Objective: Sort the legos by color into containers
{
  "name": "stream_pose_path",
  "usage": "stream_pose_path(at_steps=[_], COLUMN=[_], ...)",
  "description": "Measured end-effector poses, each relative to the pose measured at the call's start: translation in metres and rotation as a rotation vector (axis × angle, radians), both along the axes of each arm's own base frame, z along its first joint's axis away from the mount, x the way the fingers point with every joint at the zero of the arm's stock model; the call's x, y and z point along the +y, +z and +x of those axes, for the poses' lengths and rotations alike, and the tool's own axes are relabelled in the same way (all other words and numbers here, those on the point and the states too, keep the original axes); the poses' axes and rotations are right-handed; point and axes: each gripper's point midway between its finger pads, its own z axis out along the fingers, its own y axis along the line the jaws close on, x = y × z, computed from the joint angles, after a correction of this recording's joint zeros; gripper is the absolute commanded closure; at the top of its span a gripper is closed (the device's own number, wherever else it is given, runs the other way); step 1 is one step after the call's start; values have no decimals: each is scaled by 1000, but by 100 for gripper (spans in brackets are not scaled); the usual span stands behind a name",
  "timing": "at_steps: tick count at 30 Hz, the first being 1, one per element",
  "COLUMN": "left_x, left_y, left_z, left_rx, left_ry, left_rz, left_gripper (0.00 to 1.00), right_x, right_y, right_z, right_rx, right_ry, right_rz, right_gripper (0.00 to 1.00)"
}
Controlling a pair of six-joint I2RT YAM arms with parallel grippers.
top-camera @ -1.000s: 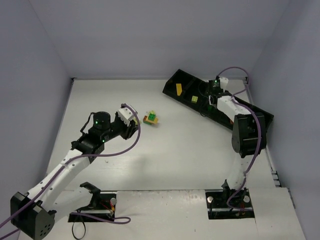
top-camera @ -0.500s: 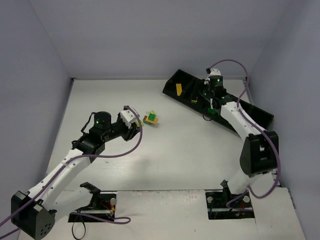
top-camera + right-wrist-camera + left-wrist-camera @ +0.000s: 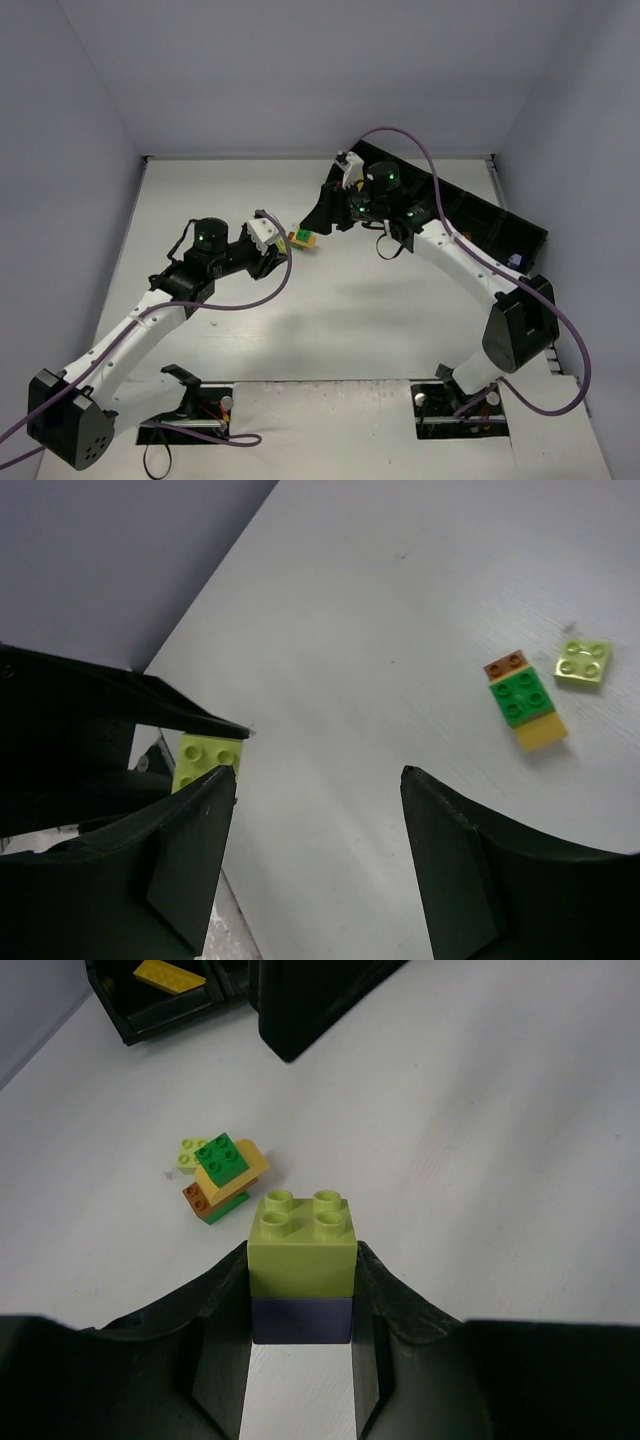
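Right arm has closed in on the middle of the surface (image 3: 400, 310) over the last second. Right arm has swung off the mid tray (image 3: 500, 225) to its left end. Right fingers (image 3: 318, 790) have been widening on the way; now they stand open with nothing between them. They hang just past the tray edge, facing the pile (image 3: 525, 695).

Left fingers (image 3: 302, 1280) stay clamped on a two-part stack: lime brick (image 3: 303, 1245) on top, lilac brick (image 3: 302, 1318) under it, held off the surface. Left arm has crept a little toward the pile, grip unchanged.

Pile sits on the surface between both arms, near the left stack but apart from it. It shows dark green on yellow with an orange-brown bit at one end, seemingly stuck together. Lime plate (image 3: 583, 663) lies loose just beside it.

Tray already holds a yellow piece (image 3: 168, 974) in its end compartment. The held stack's lime brick (image 3: 205, 760) shows by the right arm's left finger, still in the left fingers.

Read: right arm looks done at the tray and free for the next pick. Held stack is two colours, so it needs splitting before either half can be binned; right arm's approach could serve that, or the pile. Sorting looks roughly half open: pile, plate and stack are all unsorted.
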Motion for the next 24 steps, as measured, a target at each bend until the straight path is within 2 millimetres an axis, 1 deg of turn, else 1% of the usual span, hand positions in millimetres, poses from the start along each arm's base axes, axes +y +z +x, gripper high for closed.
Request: stream_pose_path(at_steps=[4,8,15,18,24], left_x=[-2,-2,-2,-3,-4], left_y=[4,4,3,1,-1], left_z=[2,3,3,4,9], left_rx=[-14,-16,-17,-14,-15], left_ry=[-7,-8,-7,-6,-2], left_rz=[1,4,8,13,19], left_gripper=[98,98,98,98,98], right_x=[14,26,46,52,58], right_y=[4,6,-9,-13,-8], right_z=[-15,-22,-33,-38,-42], right_rx=[22,40,88,105,98], right_ry=[56,88,131,149,163], right_rz=[28,43,35,33,43], right_gripper=[36,36,36,37,39])
